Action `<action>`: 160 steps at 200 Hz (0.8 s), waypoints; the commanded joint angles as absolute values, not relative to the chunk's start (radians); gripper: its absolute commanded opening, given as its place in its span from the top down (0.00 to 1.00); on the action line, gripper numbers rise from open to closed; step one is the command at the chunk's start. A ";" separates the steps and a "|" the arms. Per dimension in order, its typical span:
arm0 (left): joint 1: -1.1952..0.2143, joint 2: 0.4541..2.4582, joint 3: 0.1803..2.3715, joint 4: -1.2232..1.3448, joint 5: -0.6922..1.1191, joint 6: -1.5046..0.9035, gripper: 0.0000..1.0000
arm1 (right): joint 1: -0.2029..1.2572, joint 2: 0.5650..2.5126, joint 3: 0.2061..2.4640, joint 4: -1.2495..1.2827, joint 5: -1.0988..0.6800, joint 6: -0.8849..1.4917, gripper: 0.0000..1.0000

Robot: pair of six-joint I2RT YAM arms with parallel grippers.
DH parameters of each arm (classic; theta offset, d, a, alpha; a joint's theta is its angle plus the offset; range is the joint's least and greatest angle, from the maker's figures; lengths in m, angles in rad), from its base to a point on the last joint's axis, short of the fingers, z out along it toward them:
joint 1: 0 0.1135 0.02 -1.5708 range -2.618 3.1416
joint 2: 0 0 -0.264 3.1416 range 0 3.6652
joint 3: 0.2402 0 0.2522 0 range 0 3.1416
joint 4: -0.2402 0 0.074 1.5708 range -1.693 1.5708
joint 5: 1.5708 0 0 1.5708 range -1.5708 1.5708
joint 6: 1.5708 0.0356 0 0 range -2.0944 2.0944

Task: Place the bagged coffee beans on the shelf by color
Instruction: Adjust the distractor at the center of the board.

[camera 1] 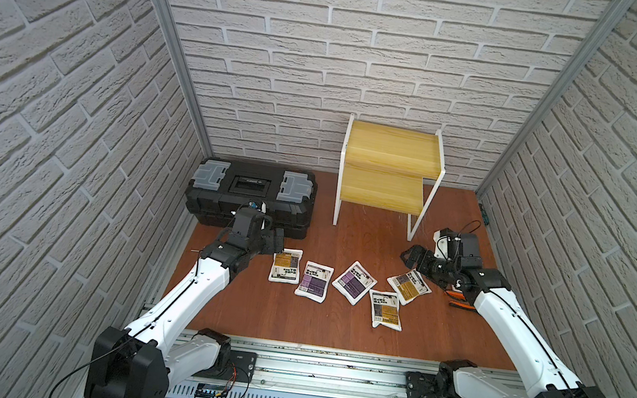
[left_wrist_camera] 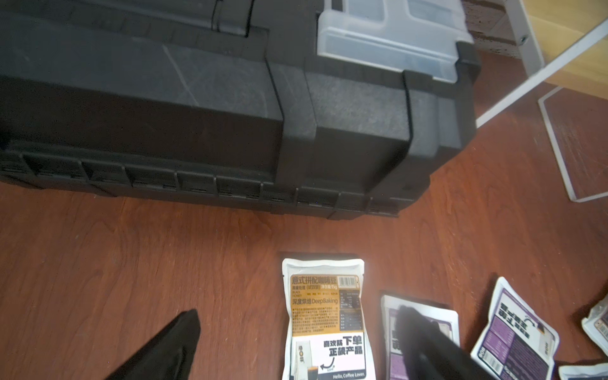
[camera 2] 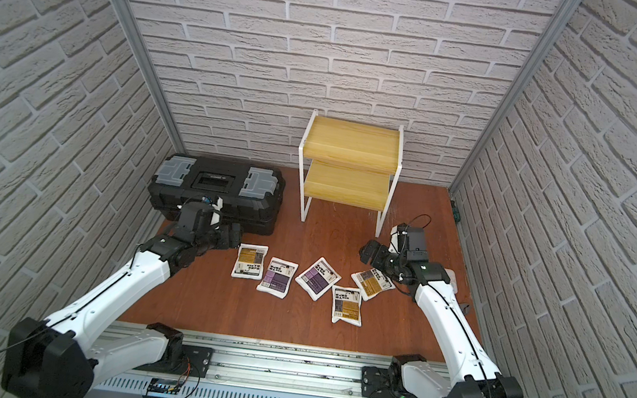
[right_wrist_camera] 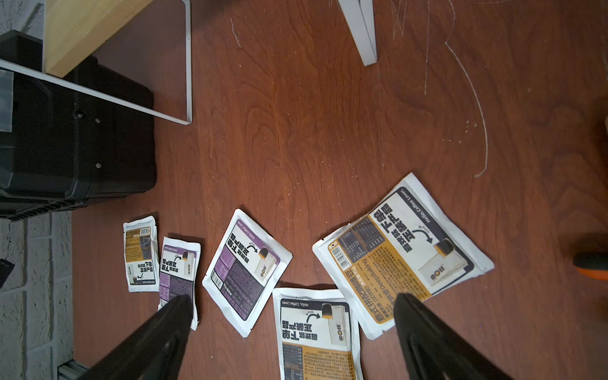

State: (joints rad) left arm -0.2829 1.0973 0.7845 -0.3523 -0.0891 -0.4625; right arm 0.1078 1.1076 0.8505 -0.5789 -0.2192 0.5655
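Black toolbox (camera 1: 226, 202) sits behind the left gripper (camera 1: 278, 242), fingers spread wide! First yellow pouch (camera 1: 285, 266) lies flat just ahead of its tips. Next along comes the first purple pouch (camera 1: 314, 281), then the second purple pouch (camera 1: 354, 282), further from it. Second yellow pouch (camera 1: 386, 310) lies nearer the right gripper (camera 1: 408, 257), third yellow pouch (camera 1: 409, 286) right beside its tips. That gripper's fingers stand spread too, and the shelf (camera 1: 392, 147) rises just beyond it.

Even light, bowed edges, blurred fingers in wrist views
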 commanded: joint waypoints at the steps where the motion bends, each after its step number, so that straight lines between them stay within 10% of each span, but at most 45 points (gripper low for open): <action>1: -0.241 1.119 0.790 -0.343 -0.094 -0.507 0.01 | 0.114 1.106 0.844 -0.554 -0.215 0.562 0.00; 160: -0.034 1.526 0.956 -0.158 0.044 -0.485 0.02 | 0.115 1.123 0.876 -0.587 -0.169 0.564 0.00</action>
State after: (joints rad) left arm -0.0673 1.4609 0.8703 -0.2325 0.0093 -0.4950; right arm 0.1078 1.1286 0.8505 -0.5804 -0.1902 0.5678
